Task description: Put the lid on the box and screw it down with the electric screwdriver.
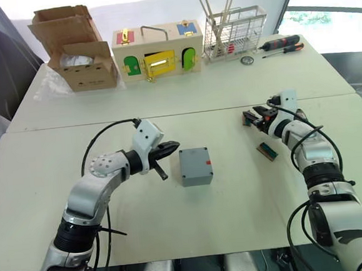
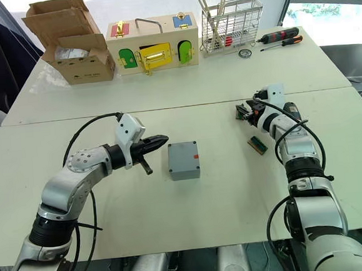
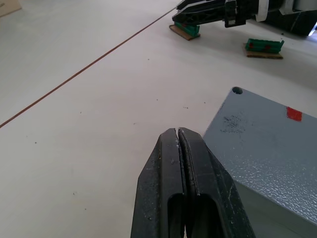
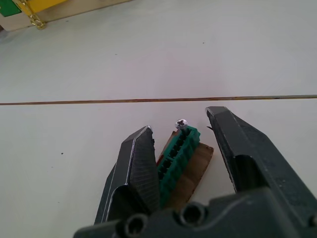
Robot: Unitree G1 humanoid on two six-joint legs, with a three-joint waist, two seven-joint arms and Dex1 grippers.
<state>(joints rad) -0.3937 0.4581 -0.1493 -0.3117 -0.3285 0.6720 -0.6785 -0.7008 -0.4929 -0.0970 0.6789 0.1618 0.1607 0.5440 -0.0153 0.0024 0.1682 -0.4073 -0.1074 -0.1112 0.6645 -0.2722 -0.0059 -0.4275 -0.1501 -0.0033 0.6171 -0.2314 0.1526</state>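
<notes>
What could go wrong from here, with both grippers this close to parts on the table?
1. The left gripper is shut, its tip right beside the box; moving further that way could shove the box across the table.
2. The right gripper is open around a green terminal block with a small screw at its end; closing could knock the screw off or drag the block.

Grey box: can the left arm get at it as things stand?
Probably yes. The left tool hangs just beside the grey box, fingers shut, with bare table between them and nothing standing in the way. It would have to open before any grasp.
</notes>
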